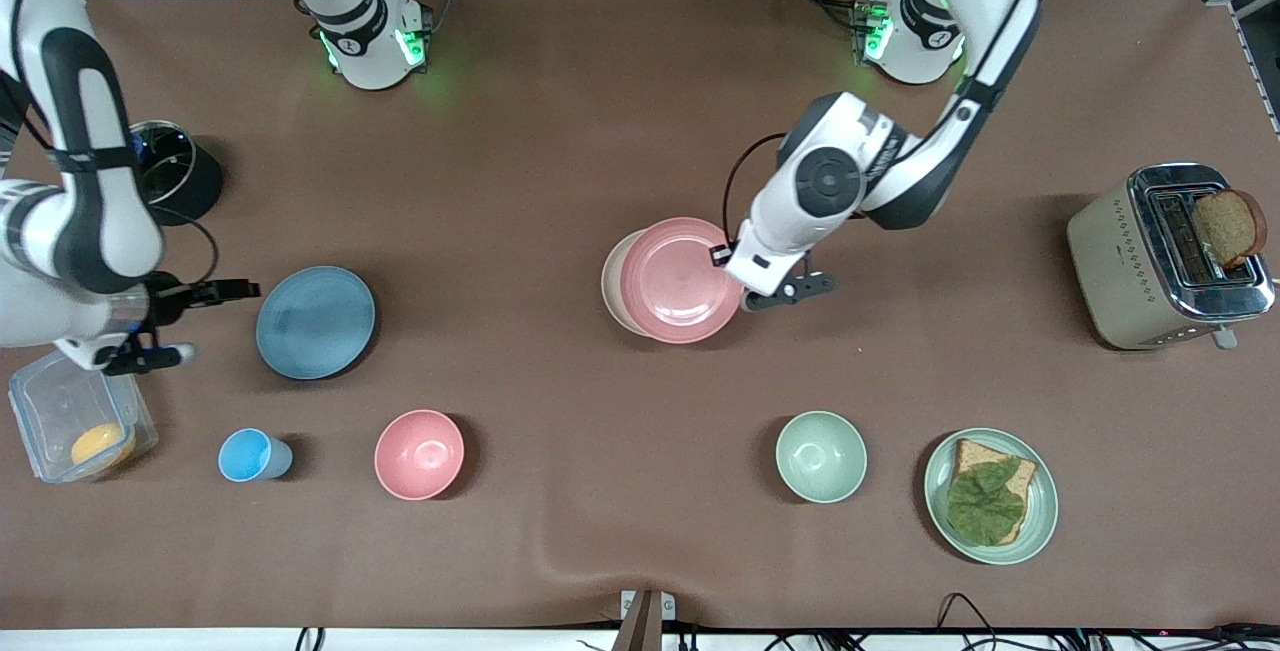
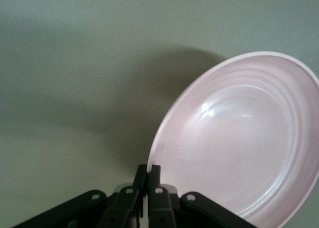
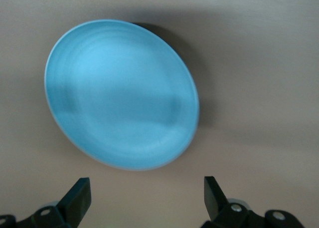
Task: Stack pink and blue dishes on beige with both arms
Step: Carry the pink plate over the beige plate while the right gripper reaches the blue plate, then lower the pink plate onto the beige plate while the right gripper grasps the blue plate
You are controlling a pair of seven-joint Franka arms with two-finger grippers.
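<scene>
brown table (image 1: 560,131) bears no writing; left hand (image 2: 148,175) pinches pink plate (image 2: 239,138).

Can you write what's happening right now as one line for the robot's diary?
left gripper: shut on pink plate, over beige plate | right gripper: open, beside blue plate

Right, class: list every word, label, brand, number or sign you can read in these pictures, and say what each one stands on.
None can be read.
Toaster: a row of small marks along its side, too small to read.
Pink plate, blue plate, beige plate: plain, with no print in any view.
Left gripper, shut on the pink plate's rim, and right gripper, open beside the blue plate: no lettering visible.
</scene>
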